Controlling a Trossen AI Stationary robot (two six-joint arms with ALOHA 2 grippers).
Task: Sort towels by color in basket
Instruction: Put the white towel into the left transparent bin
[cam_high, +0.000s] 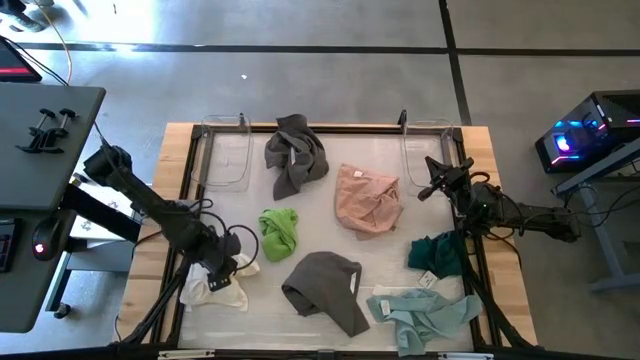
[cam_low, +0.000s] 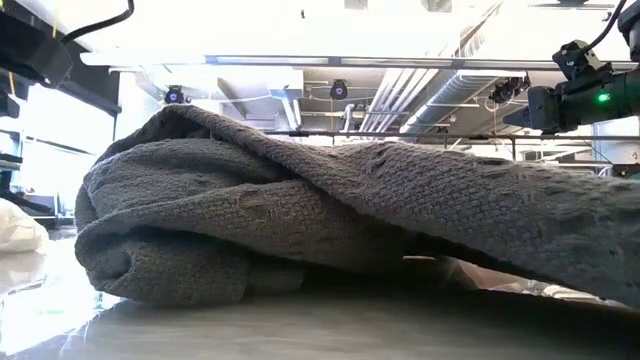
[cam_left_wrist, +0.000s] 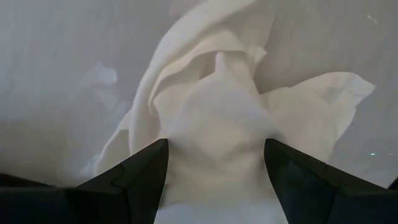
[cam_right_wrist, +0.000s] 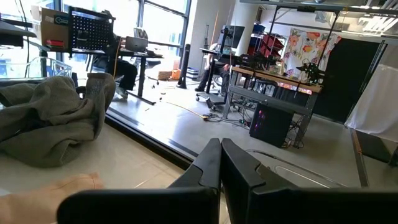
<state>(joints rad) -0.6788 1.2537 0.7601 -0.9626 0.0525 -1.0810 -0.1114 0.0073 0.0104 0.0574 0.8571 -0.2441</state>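
Seven towels lie on the table. A dark grey one (cam_high: 296, 152) is at the far side and a second dark grey one (cam_high: 325, 288) (cam_low: 300, 220) at the near side. Between them are pink (cam_high: 368, 198), lime green (cam_high: 279, 230), dark teal (cam_high: 438, 253), pale mint (cam_high: 425, 315) and cream (cam_high: 215, 287). My left gripper (cam_high: 222, 270) (cam_left_wrist: 216, 180) is open, low over the cream towel (cam_left_wrist: 217, 112), with a finger on either side of its bunched middle. My right gripper (cam_high: 432, 185) (cam_right_wrist: 221, 163) is shut, held up by the table's right edge, beyond the teal towel. My left gripper comes at the cream towel from above, pointing down, and its open fingers (cam_left_wrist: 146, 174) stand on either side of a raised fold (cam_left_wrist: 217, 143) in the middle. I cannot tell whether they touch the cloth. The towel lies slack on the table.
Two clear plastic bins stand at the table's far edge, one on the left (cam_high: 225, 150) and one on the right (cam_high: 428, 140). A black frame runs around the white work surface. A desk (cam_high: 40, 150) stands to the left, and electronics with lights (cam_high: 580, 140) to the right.
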